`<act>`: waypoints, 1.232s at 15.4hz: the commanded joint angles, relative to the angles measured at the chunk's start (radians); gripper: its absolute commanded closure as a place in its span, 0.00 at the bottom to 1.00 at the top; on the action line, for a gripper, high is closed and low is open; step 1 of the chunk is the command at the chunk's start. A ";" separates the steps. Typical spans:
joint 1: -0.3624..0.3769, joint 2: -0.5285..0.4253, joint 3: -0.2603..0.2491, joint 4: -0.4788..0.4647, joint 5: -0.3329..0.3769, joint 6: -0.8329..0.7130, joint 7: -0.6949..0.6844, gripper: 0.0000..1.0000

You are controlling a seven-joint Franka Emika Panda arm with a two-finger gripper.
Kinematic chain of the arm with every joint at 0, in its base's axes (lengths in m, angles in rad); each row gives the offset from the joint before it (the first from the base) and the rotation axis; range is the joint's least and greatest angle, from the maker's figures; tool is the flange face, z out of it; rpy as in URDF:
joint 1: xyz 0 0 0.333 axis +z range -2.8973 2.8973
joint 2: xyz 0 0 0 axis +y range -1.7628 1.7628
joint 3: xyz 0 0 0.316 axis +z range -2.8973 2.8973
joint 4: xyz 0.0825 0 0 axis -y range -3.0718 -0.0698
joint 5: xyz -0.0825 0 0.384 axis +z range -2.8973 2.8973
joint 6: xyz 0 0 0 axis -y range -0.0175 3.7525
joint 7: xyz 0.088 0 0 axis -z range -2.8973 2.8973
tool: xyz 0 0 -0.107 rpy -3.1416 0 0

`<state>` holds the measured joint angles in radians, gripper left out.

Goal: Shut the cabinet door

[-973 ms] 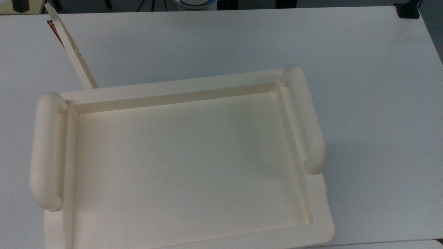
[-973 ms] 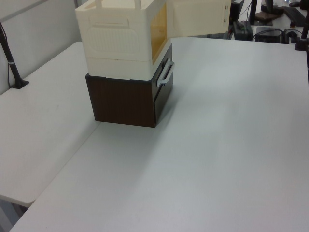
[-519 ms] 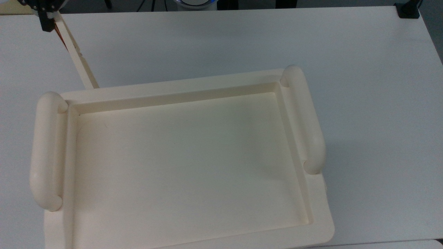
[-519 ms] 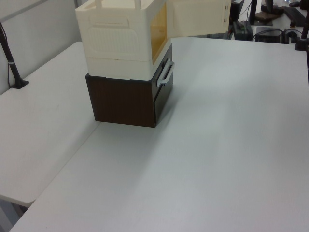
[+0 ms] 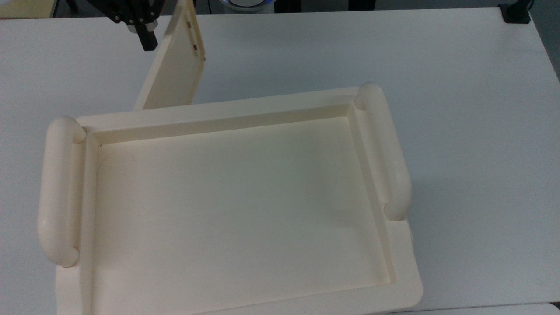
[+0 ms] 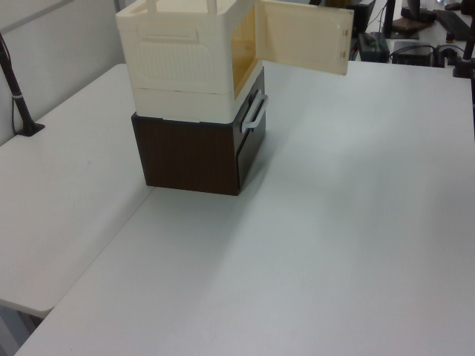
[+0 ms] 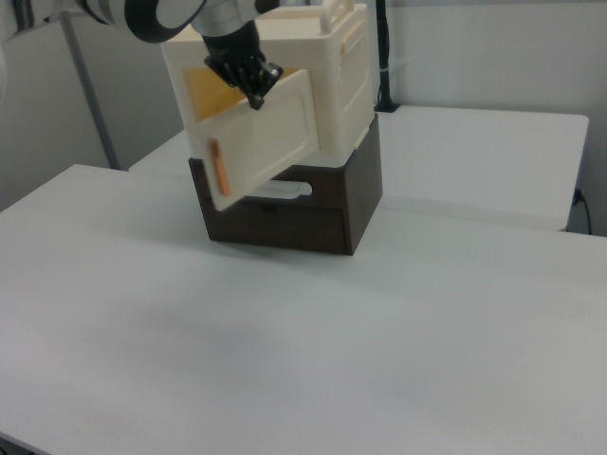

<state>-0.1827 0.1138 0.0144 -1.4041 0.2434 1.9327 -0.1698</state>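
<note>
This looks like a robotics lab or test office. Plain white tables (image 6: 356, 222) are pushed together, their tops bare except for a cream cabinet (image 7: 313, 66) stacked on a dark brown drawer unit (image 6: 197, 152), a staged prop more than furniture in use. A robot arm (image 7: 161, 14) reaches in from the right view's top left. Black clamped stands (image 6: 18, 96) rise at the table edges, and dark equipment with cables (image 6: 415, 48) sits behind, before plain grey walls (image 7: 493, 52).
</note>
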 commanded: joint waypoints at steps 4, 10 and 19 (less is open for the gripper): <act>0.048 0.076 0.072 -0.012 0.001 0.184 0.062 0.99; 0.095 0.127 0.070 -0.015 -0.013 0.388 0.069 0.98; 0.094 0.110 0.065 -0.061 -0.166 0.234 0.067 0.98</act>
<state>-0.0957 0.2521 0.0875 -1.4188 0.1641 2.2497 -0.1229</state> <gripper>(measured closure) 0.974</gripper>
